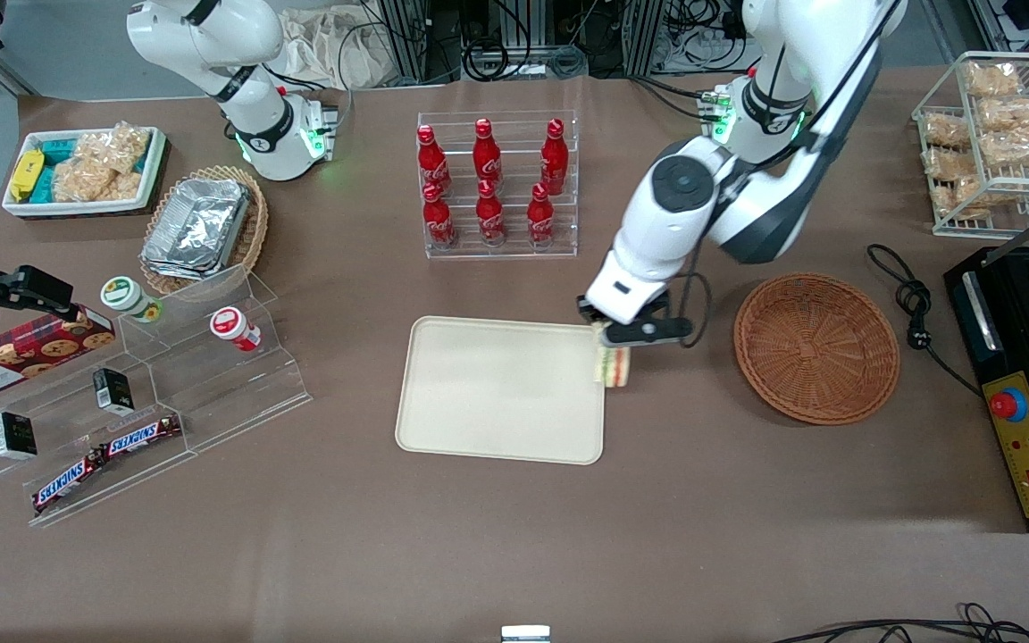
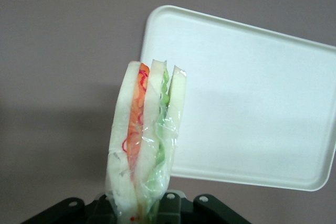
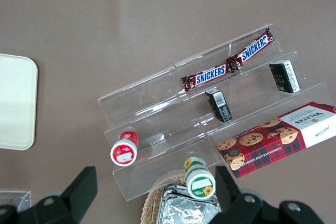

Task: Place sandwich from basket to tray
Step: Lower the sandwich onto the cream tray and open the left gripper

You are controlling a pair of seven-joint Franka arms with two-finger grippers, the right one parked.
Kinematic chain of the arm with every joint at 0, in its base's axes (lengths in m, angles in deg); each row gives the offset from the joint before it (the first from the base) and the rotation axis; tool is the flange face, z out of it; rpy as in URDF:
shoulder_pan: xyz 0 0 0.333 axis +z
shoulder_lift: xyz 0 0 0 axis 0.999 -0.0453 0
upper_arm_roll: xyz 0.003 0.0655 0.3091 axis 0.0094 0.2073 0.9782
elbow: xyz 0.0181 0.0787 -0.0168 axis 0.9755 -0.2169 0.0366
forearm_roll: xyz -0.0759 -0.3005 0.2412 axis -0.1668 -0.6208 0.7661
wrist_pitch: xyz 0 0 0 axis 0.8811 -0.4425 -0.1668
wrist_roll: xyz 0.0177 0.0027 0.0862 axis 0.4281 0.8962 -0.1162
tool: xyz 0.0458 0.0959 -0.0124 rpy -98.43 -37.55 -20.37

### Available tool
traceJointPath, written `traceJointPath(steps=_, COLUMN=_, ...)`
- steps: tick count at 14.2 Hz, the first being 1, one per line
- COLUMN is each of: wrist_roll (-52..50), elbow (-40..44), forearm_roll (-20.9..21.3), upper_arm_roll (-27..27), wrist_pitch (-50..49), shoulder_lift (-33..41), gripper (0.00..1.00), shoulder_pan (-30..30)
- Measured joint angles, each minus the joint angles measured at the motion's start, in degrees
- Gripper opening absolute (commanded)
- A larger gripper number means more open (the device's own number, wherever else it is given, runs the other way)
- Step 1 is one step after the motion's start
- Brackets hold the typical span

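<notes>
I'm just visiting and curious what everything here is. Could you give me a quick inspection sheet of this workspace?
Surface: brown table, flat.
Job's things: sandwich held at the edge of the cream tray; wicker basket holds nothing.
Clutter: cola bottles in a clear rack, Snickers bars, cookie box, foil trays, bagged snacks.
Grippers: left tool shut on the sandwich, over the tray's edge.
Cables: black cord and plug beside the basket.
Surroundings: black control box with red button.
</notes>
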Motion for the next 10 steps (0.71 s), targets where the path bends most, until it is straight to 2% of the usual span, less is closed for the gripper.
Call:
traceJointPath(steps=4, wrist_roll=0.0, elbow=5.5, forearm_roll=9.1, upper_arm_roll=0.3, wrist_pitch=3.6, shoulder_lift=-10.2, gripper=0.09, shoulder_pan=-0.5)
traceJointPath(steps=5, wrist_roll=0.0, elbow=6.4, forearm_roll=10.5, upper_arm_roll=0.4, wrist_pitch=4.6, shoulder_lift=-11.9, gripper=0.19, shoulder_pan=-0.5)
traceJointPath(steps=6, wrist_roll=0.0, elbow=7.3, forearm_roll=11.5, upper_arm_roll=0.4, wrist_pitch=5.1, shoulder_lift=-13.4, gripper=0.21, shoulder_pan=-0.5)
traceJointPath(steps=8, wrist_roll=0.0, elbow=9.8, forearm_roll=13.1, upper_arm_roll=0.4, wrist_pitch=5.3, shoulder_lift=-16.3, gripper=0.53, shoulder_pan=-0.5)
traceJointPath(steps=9, wrist_roll=-0.1, elbow=10.9, forearm_roll=13.3, upper_arm_roll=0.4, wrist_pitch=5.3, shoulder_lift=-17.6, gripper=0.97, shoulder_pan=-0.6)
traceJointPath(steps=10, wrist_roll=-0.1, elbow=11.8, forearm_roll=13.4, upper_arm_roll=0.5, wrist_pitch=5.3, shoulder_lift=-18.8, gripper=0.99, shoulder_pan=-0.7)
